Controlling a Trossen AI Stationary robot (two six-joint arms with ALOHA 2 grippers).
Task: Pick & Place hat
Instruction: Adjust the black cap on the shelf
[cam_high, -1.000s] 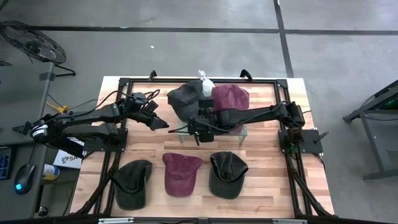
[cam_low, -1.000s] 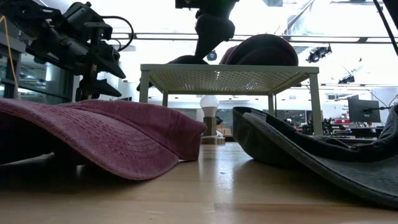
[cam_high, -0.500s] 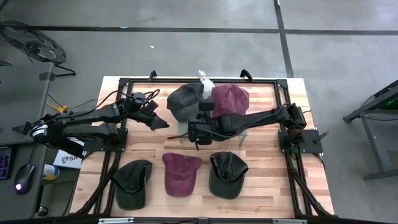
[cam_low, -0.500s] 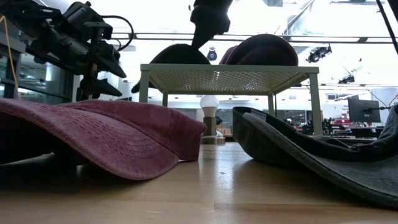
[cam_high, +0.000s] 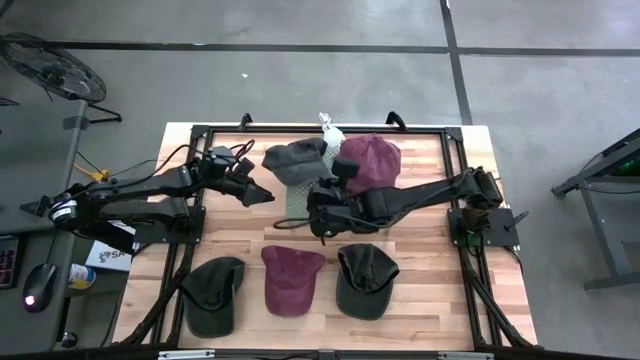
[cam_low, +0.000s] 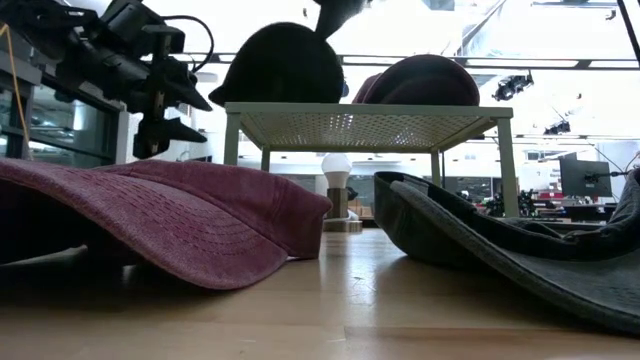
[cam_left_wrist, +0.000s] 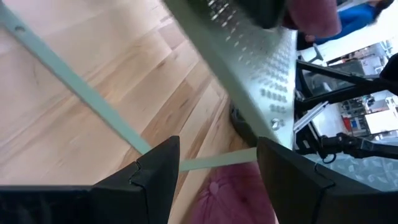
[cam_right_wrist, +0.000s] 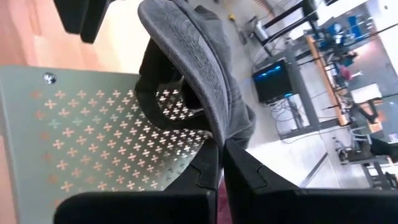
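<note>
A grey hat (cam_high: 295, 160) stands tipped up over the left half of a pale green perforated rack (cam_high: 300, 202). My right gripper (cam_right_wrist: 221, 163) is shut on its near edge. In the low view the hat (cam_low: 285, 65) rises above the rack top (cam_low: 370, 125). A maroon hat (cam_high: 370, 160) rests by its rim on the rack's right half. My left gripper (cam_high: 264, 195) hovers open beside the rack's left end and holds nothing. My right gripper pinches a stitched grey edge of the hat (cam_right_wrist: 219, 132) between its two fingers; whether this is brim or crown rim I cannot tell. The fingers come from the table's near right, slanting down. The hat stands tilted over the rack top; whether its lower edge still touches the rack I cannot tell.
Three more hats lie along the table's near edge: a dark one (cam_high: 215, 295), a maroon one (cam_high: 290, 280) and a dark grey one (cam_high: 365, 280). A small white lamp-like object (cam_high: 330, 130) stands behind the rack. Black frame rails (cam_high: 300, 128) border the table.
My right gripper has risen and rolled at the wrist with the grey hat's edge in its hold. The hat, which lay low on the rack a second ago, is now tipped up and stands much taller above the rack top.
</note>
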